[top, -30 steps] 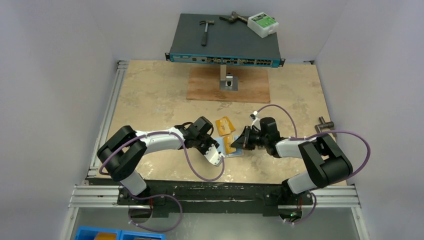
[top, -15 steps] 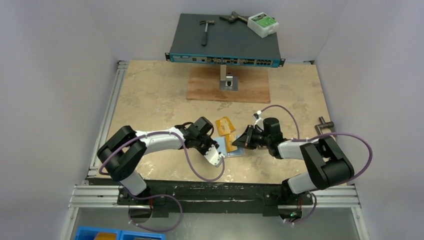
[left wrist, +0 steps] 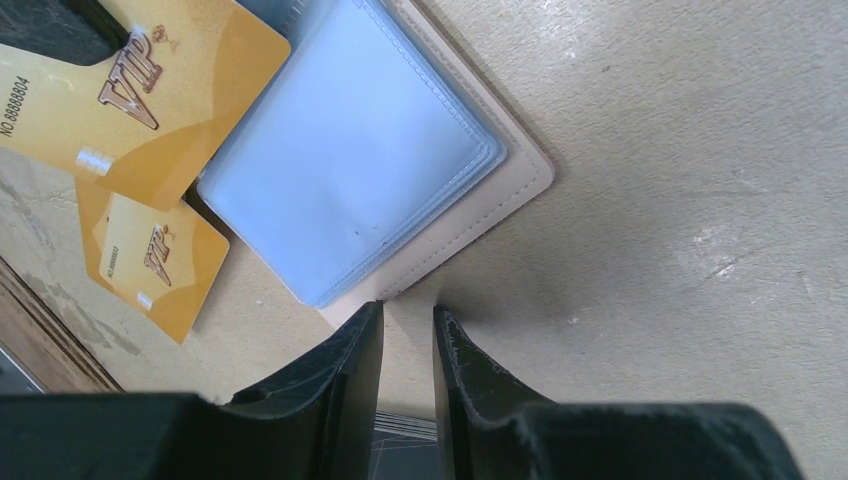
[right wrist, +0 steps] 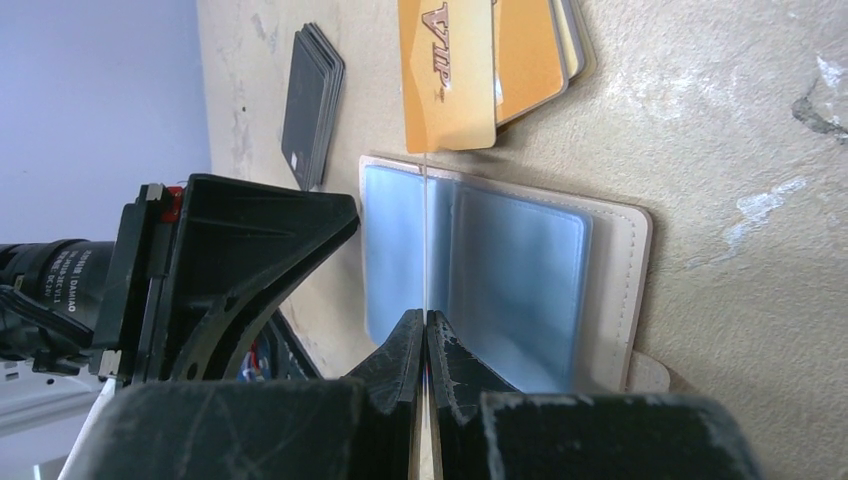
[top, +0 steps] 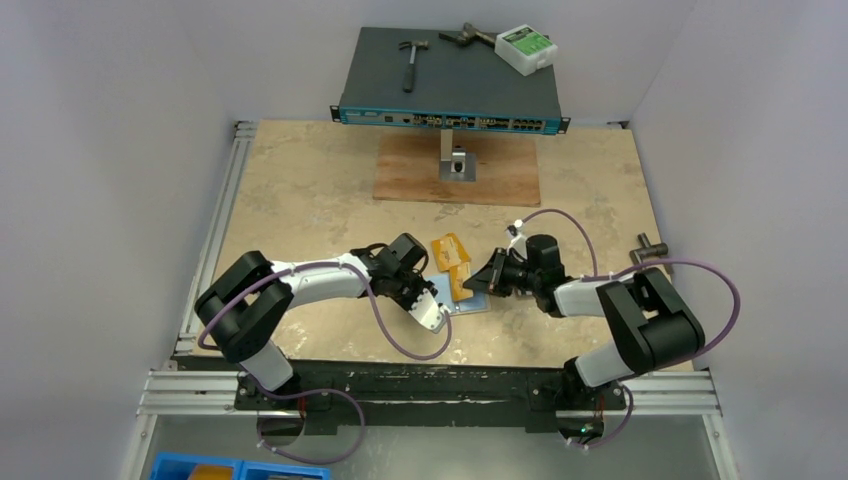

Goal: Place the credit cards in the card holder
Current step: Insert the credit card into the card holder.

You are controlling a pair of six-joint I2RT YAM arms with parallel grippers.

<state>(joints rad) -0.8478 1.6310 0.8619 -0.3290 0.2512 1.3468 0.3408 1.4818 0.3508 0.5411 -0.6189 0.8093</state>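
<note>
The card holder (top: 468, 305) lies open on the table, bluish clear pockets (left wrist: 350, 160) up inside a beige rim (right wrist: 632, 290). My right gripper (right wrist: 426, 318) is shut on an orange credit card (left wrist: 140, 90), seen edge-on in the right wrist view, with its far edge down on the pockets. More orange credit cards (right wrist: 530, 50) lie stacked just beyond the holder, and a dark stack (right wrist: 312, 105) lies to one side. My left gripper (left wrist: 408, 315) stands at the holder's near corner, jaws narrowly apart with only table between them, one fingertip touching the beige rim.
A network switch (top: 450, 90) carrying a hammer (top: 410, 60) and a white box (top: 527, 47) stands at the back. A wooden board (top: 458, 172) with a metal bracket lies before it. A metal piece (top: 650, 245) sits at the right, a blue bin (top: 200, 468) below the table edge.
My right gripper and its card have shifted slightly up and right over the holder. My left gripper's jaws have narrowed a little; the left arm has stayed in place.
</note>
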